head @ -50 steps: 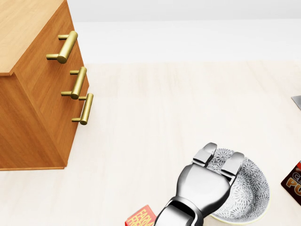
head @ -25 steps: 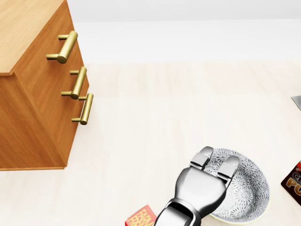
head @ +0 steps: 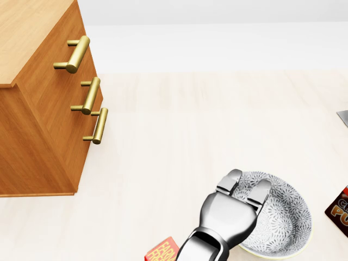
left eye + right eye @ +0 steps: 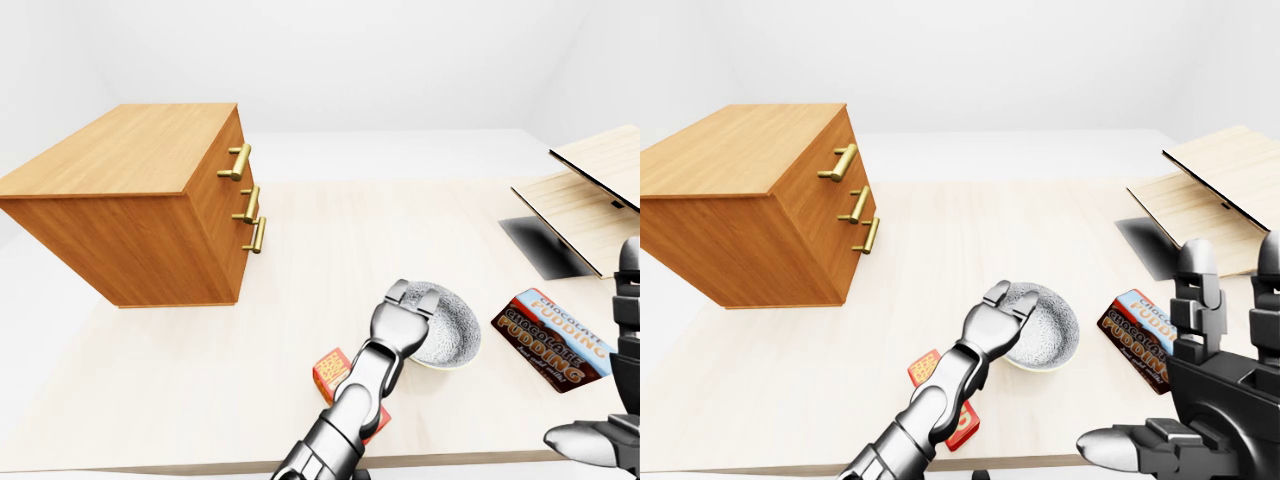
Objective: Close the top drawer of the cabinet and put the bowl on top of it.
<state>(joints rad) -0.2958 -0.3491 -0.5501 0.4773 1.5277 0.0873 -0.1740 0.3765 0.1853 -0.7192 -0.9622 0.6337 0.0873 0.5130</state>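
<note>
Head view shows the left hand slightly further left than a second ago, its fingers now curled further over the near-left rim of the bowl; the cabinet and the bowl lie where they were.

Far to the upper left of that hand stands the warm-brown wooden cabinet, box-shaped with visible grain, and three brass bar handles run down its drawer face; all three fronts sit flush. Just below the hand's wrist a small red and orange carton lies flat on the pale wooden table. The polished chrome hand, smooth and rounded, hooks its fingers narrowly over the rim of the shallow white bowl with grey speckled pattern inside, though whether they truly pinch it I cannot tell. Right of the bowl lies a glossy flat chocolate pudding box. Beyond it rest pale folded cardboard flaps. At the lower right of the right-eye view the dark metal right hand hangs with fingers spread wide, holding nothing.
</note>
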